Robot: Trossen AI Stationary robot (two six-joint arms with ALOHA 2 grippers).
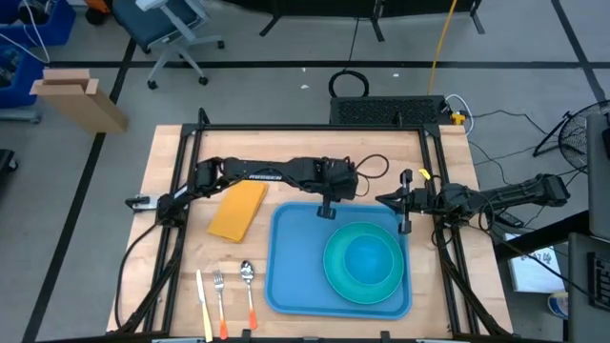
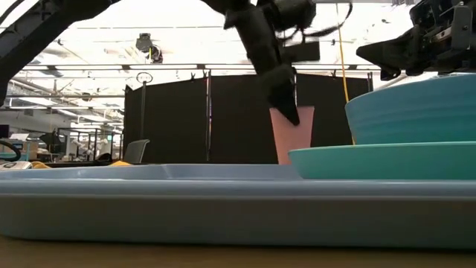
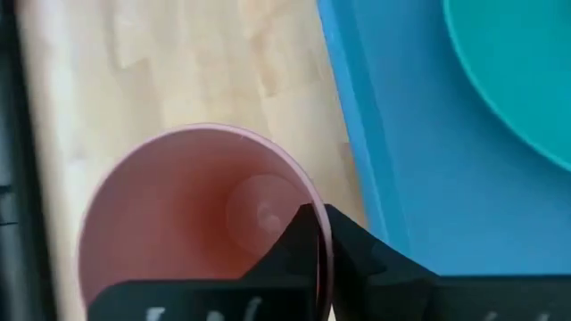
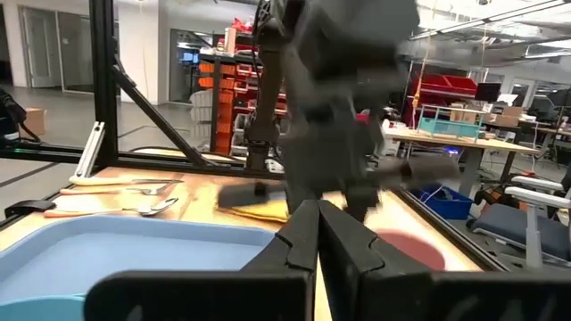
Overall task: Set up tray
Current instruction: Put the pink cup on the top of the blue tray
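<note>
The light-blue tray lies at the table's near middle, with a turquoise bowl on a turquoise plate in its right half. A pink cup stands upright just beyond the tray's far edge. My left gripper is above the cup and shut on it. My right gripper waits shut at the tray's far right corner, holding nothing. My left gripper pinches the cup's rim on the side toward the tray, one finger inside the cup and one outside. The fingers come down at it slanting from above. The cup stands upright; the tray's rim hides its base.
A folded yellow napkin lies left of the tray. A knife, a fork and a spoon lie side by side at the near left. The black frame posts run along both sides of the table.
</note>
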